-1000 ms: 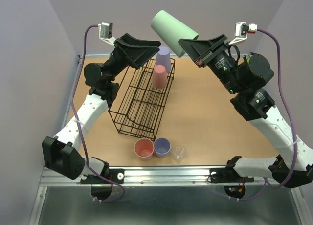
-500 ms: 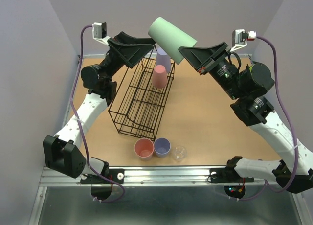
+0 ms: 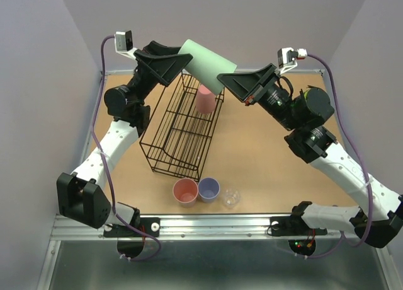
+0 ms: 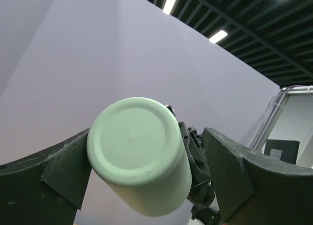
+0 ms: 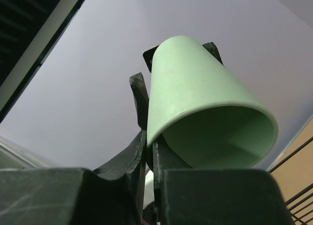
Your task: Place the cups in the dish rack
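Pale lavender walls close in a tan table (image 3: 271, 151), with the black wire dish rack (image 3: 182, 129) running from the middle of the overhead view towards its upper centre. Above the rack's far end, in mid-air, the mint green cup (image 3: 206, 63) lies tilted between the two arms. The right gripper (image 3: 225, 82) is clenched on its rim, one finger inside the mouth and one outside. The left gripper (image 3: 182, 58) is spread wide, and its fingers (image 4: 63, 171) flank the cup's closed base without pressing on it.

This looks like a hand-over. To do it well, the left jaws should close squarely on the cup's wall near the base. They should be firmly seated before the right pinch lets go, since the smooth tapered plastic could slip out of a loose hold. After that the cup wants turning mouth-down over a free stretch of rack.

An upturned salmon-pink cup (image 3: 204, 99) already takes a place at the rack's far end, so the lowering should aim beside it. At the lower centre, near the table's front edge and well apart from the arms, wait a second salmon-pink cup (image 3: 186, 191), a lavender cup (image 3: 208, 189) and a clear cup (image 3: 231, 197).
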`<action>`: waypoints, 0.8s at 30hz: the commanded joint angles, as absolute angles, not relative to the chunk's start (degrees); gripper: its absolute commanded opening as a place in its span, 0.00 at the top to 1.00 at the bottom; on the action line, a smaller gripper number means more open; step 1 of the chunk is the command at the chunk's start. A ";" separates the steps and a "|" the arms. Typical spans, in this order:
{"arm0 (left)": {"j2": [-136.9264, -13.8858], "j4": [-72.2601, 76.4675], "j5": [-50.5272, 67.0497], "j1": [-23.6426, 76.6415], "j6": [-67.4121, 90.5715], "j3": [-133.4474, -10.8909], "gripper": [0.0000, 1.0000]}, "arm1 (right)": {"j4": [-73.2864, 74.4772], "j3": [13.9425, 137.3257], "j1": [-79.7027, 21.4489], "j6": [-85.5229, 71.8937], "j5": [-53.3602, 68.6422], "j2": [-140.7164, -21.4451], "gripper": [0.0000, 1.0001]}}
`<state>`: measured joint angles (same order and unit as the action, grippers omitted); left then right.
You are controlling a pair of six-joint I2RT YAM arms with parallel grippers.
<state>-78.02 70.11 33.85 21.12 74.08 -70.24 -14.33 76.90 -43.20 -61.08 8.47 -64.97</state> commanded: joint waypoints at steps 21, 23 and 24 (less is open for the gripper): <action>-78.66 74.10 34.01 19.60 75.77 -74.10 1.00 | -17.70 73.56 -43.33 -61.80 11.17 -65.40 0.93; -77.96 72.17 34.10 18.99 75.06 -73.57 1.00 | -13.80 73.74 -43.33 -58.28 9.68 -64.43 0.77; -77.70 71.29 34.45 18.11 74.80 -73.04 1.00 | -10.49 73.48 -43.33 -57.23 8.88 -63.81 0.68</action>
<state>-79.94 70.91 34.02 19.55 76.09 -71.40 -17.96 74.72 -43.16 -62.11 10.46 -66.30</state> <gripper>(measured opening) 0.764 0.212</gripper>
